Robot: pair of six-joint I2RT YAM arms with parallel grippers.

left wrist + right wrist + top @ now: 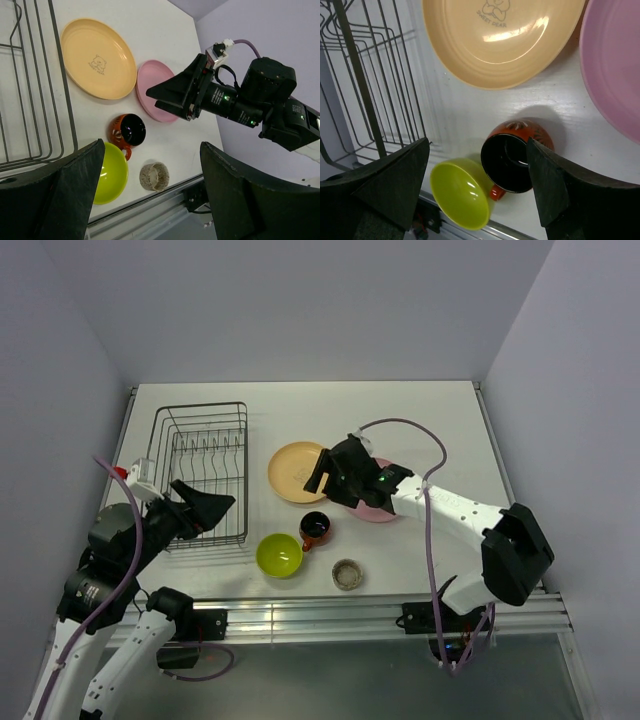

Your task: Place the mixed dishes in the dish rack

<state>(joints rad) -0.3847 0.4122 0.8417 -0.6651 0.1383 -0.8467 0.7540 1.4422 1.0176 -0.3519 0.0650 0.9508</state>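
Note:
The black wire dish rack [202, 468] stands at the left with nothing in it. The yellow-orange plate [296, 472] lies right of it, the pink plate [380, 508] partly under my right arm. The red-orange mug [315, 528], lime-green bowl [279, 554] and grey-beige cup [347, 573] sit near the front edge. My right gripper [326, 472] is open and empty above the yellow plate's right edge; its wrist view shows the mug [516, 157] and bowl [462, 194] below. My left gripper [208, 508] is open and empty over the rack's near right corner.
The table's front edge has a metal rail [330, 615] just below the bowl and cup. White walls close in the table on three sides. The right arm's purple cable [432, 455] loops above the pink plate.

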